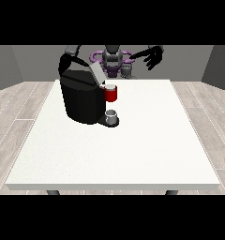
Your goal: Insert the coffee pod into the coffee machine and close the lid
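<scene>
Matt rounded black coffee machine (81, 98), flat white table (147, 154)

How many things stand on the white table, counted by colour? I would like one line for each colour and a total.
Black: 1, the coffee machine
Red: 1, a red thing at the machine
Grey: 1, a grey thing on the machine's base
Total: 3

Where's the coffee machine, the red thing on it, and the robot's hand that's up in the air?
coffee machine (80, 101), front view, its black body
red thing at the machine (111, 95), front view, its side
hand at the view's right (154, 56), front view, its palm
</scene>
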`<state>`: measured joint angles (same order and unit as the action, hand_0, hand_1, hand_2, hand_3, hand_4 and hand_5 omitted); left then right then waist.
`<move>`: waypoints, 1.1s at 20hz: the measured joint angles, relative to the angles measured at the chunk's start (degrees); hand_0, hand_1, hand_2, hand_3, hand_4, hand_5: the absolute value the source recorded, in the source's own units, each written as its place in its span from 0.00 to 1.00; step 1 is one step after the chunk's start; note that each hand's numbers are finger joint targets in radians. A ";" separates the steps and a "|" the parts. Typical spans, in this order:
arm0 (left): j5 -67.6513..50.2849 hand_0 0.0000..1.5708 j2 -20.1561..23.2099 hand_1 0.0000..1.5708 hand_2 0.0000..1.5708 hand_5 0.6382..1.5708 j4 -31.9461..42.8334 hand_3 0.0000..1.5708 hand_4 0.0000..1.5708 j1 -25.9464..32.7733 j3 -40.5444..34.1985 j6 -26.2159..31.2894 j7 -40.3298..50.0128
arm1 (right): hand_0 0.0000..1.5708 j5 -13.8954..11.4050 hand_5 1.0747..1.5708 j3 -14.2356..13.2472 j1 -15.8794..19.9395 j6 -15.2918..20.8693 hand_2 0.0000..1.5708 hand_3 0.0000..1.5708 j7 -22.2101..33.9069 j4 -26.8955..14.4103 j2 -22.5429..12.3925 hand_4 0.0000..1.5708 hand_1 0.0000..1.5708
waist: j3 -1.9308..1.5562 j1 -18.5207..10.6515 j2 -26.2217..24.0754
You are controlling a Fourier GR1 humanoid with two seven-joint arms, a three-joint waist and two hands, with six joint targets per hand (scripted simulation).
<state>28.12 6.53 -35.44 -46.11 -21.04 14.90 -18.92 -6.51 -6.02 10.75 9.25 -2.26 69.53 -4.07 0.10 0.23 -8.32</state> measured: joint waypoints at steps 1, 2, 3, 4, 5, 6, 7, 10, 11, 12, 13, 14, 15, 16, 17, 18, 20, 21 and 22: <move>-0.76 0.00 -0.88 0.00 0.00 1.00 0.25 0.00 0.27 1.71 -0.47 0.05 -0.19 | 0.00 0.60 1.00 0.38 0.01 -1.03 0.00 0.00 0.12 0.80 0.17 0.00 0.00 | -0.02 -0.62 -1.50; -1.31 0.00 -1.87 0.00 0.00 1.00 0.30 0.00 0.25 3.50 -0.61 0.13 -0.74 | 0.00 0.94 1.00 0.71 -0.09 -1.57 0.00 0.00 0.02 1.34 0.44 0.00 0.00 | -0.03 -1.44 -2.71; -1.95 0.00 -2.25 0.00 0.00 1.00 0.42 0.00 0.24 5.20 -0.94 0.53 -1.00 | 0.00 1.33 1.00 1.07 -0.02 -2.50 0.00 0.00 0.65 2.16 0.30 0.00 0.00 | -0.04 -1.84 -3.89; -2.21 0.00 -2.99 0.00 0.00 1.00 0.39 0.00 0.21 6.73 -0.88 0.46 -1.43 | 0.00 1.77 1.00 1.19 0.52 -3.43 0.00 0.00 0.98 2.80 -0.05 0.00 0.00 | -0.05 -2.55 -4.55; -2.78 0.00 -3.41 0.00 0.00 1.00 0.38 0.00 0.28 7.91 -1.11 0.79 -0.93 | 0.00 1.74 1.00 1.70 0.34 -3.99 0.00 0.00 1.14 3.37 -0.09 0.04 0.00 | -0.05 -3.11 -5.70; -3.11 0.00 -3.85 0.00 0.00 1.00 0.42 0.00 0.25 9.42 -1.12 1.17 -0.42 | 0.00 2.03 1.00 1.83 0.29 -4.97 0.00 0.00 2.07 3.98 -0.73 0.12 0.00 | -0.06 -3.74 -7.24; -3.46 0.00 -3.62 0.00 0.00 1.00 0.04 0.00 0.25 10.44 -1.24 1.26 -0.43 | 0.00 2.47 1.00 2.09 0.43 -6.29 0.00 0.00 2.14 4.91 -1.30 0.10 0.00 | -0.07 -3.77 -7.41; -4.89 0.00 -5.09 0.00 0.00 1.00 -1.17 0.00 0.26 13.13 0.28 1.31 -0.30 | 0.00 2.15 1.00 2.25 2.47 -7.39 0.00 0.00 2.81 5.46 -2.72 0.15 0.00 | -0.09 -5.80 -8.39; -5.30 0.00 -5.25 0.00 0.00 1.00 -1.92 0.00 0.25 13.94 0.48 1.71 -0.10 | 0.00 1.74 1.00 2.38 2.97 -7.48 0.00 0.00 2.85 5.62 -3.15 0.05 0.00 | -0.09 -6.44 -8.21; -6.08 0.00 -5.18 0.00 0.00 1.00 -3.06 0.00 0.22 14.46 0.43 2.29 0.33 | 0.00 1.70 1.00 2.25 3.42 -7.89 0.00 0.00 3.19 5.86 -3.77 0.00 0.00 | -0.09 -6.81 -8.07; -7.05 0.00 -5.44 0.00 0.00 1.00 -4.06 0.00 0.23 15.17 1.06 2.30 0.92 | 0.00 1.94 1.00 1.87 4.14 -8.33 0.00 0.00 3.78 5.74 -4.32 0.00 0.00 | -0.10 -7.22 -8.03; -8.38 0.00 -5.68 0.00 0.00 1.00 -4.90 0.00 0.27 15.99 2.05 2.40 1.74 | 0.00 1.76 1.00 1.65 4.42 -7.75 0.00 0.00 4.49 5.12 -4.16 0.00 0.00 | -0.09 -7.85 -8.58; -9.09 0.00 -5.86 0.00 0.00 1.00 -6.42 0.00 0.29 15.96 2.41 2.90 2.39 | 0.00 2.20 1.00 0.77 5.32 -7.71 0.00 0.00 4.45 4.68 -4.59 0.00 0.00 | -0.11 -8.58 -7.90; -9.94 0.00 -6.00 0.00 0.00 1.00 -7.72 0.00 0.26 16.25 3.22 3.16 3.08 | 0.00 2.63 1.00 -0.16 5.94 -7.84 0.00 0.00 3.99 3.74 -5.13 0.00 0.00 | -0.11 -9.37 -7.29; -10.06 0.00 -6.09 0.00 0.00 1.00 -8.74 0.00 0.25 16.99 3.66 2.66 2.71 | 0.00 3.46 1.00 -0.84 7.24 -8.44 0.00 0.00 5.04 3.67 -5.68 0.07 0.00 | -0.13 -9.37 -6.45; -10.54 0.00 -6.19 0.00 0.00 1.00 -10.12 0.00 0.23 17.79 4.04 3.04 3.33 | 0.00 4.05 1.00 -1.34 7.56 -8.84 0.00 0.00 5.67 3.33 -5.98 0.11 0.00 | -0.10 -9.69 -6.24; -12.46 0.00 -6.33 0.00 0.00 1.00 -12.68 0.00 0.25 18.94 6.06 3.02 4.32 | 0.00 4.49 1.00 -2.24 9.23 -8.76 0.00 0.00 6.42 1.66 -6.41 0.00 0.00 | -0.12 -10.93 -5.62; -13.33 0.00 -6.36 0.00 0.00 1.00 -13.74 0.00 0.25 19.29 7.12 2.65 4.61 | 0.00 5.24 1.00 -3.02 10.41 -8.96 0.00 0.00 6.74 0.75 -6.65 0.05 0.00 | -0.12 -11.38 -4.90; -13.95 0.00 -6.39 0.00 0.00 1.00 -15.06 0.00 0.23 19.59 7.30 3.03 5.18 | 0.00 5.93 1.00 -3.54 11.08 -9.10 0.00 0.00 7.06 0.27 -6.64 0.12 0.00 | -0.12 -11.55 -4.29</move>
<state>14.17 0.14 -50.50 -26.52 -13.75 17.93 -13.74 -0.58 -9.56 21.83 0.15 4.80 69.80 -10.71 -0.02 -11.32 -12.61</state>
